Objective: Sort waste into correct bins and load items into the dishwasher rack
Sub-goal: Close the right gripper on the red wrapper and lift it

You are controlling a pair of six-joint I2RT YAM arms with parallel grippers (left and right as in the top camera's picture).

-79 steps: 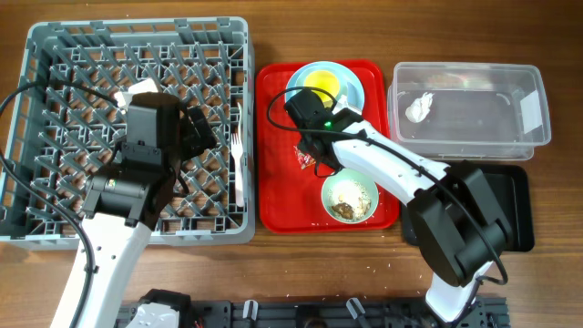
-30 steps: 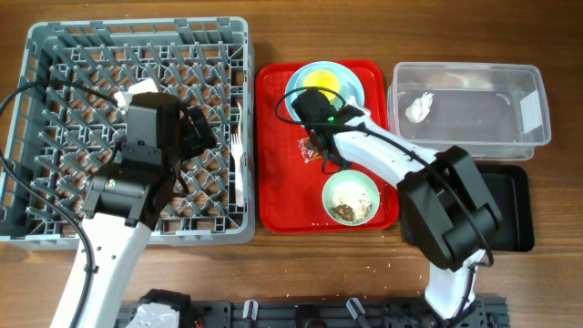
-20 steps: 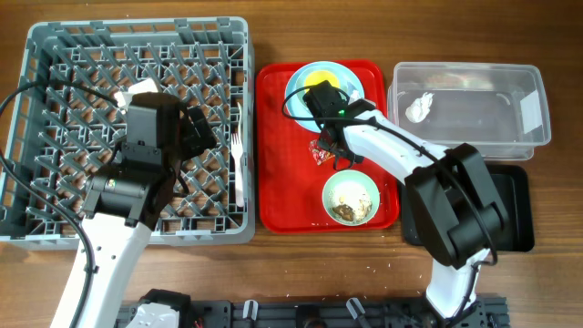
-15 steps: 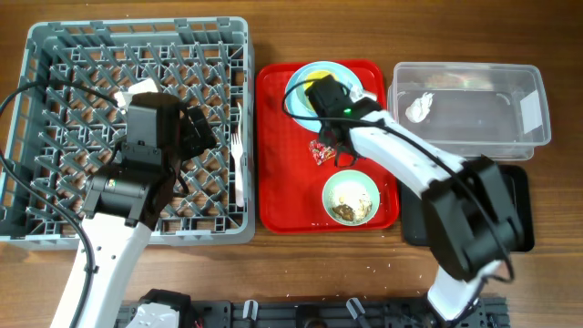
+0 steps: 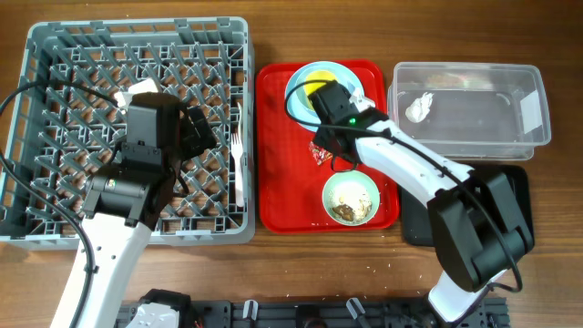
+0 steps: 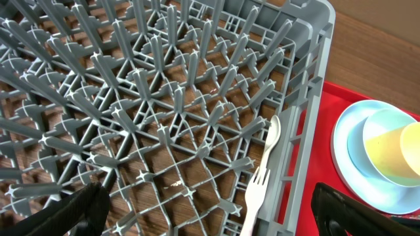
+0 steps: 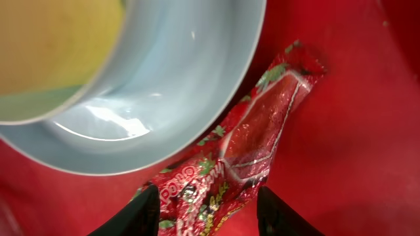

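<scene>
Step in hand: you are sorting waste, and the red wrapper [image 7: 256,131] is the piece being handled.
Right tool: your right gripper [image 7: 207,210] has its two fingers open around the crumpled lower end of the wrapper, so I judge it not yet gripped.
Wrapper position: it lies over the red serving tray [image 7: 341,164], with its side against the rim of the light-blue plate [image 7: 184,85] that carries the yellow cup [image 7: 52,39].
Left tool: your left gripper [image 6: 210,195] hangs wide open over the rack [image 6: 315,78] and holds nothing. The white fork [image 6: 259,190] lies in the rack just under it.
Next move: close the fingers on the wrapper, lift clear of the plate rim, then carry the wrapper across to the bins on the right.
Which bin: the clear tub [image 5: 469,66] already holds the tissue [image 5: 417,107], so it looks like the place for dry waste. The black tray [image 5: 519,219] would then take the scraps from the bowl [image 5: 351,196].
Care needed: the foil is slippery and not pinched yet, so make your grip firm and release only once it is well over the tub.
Writing: white lettering shows on the wrapper's crinkled end, but it is too creased to read with certainty.
Tub label: a white sticker [image 5: 528,106] sits inside the tub, too small to read.
</scene>
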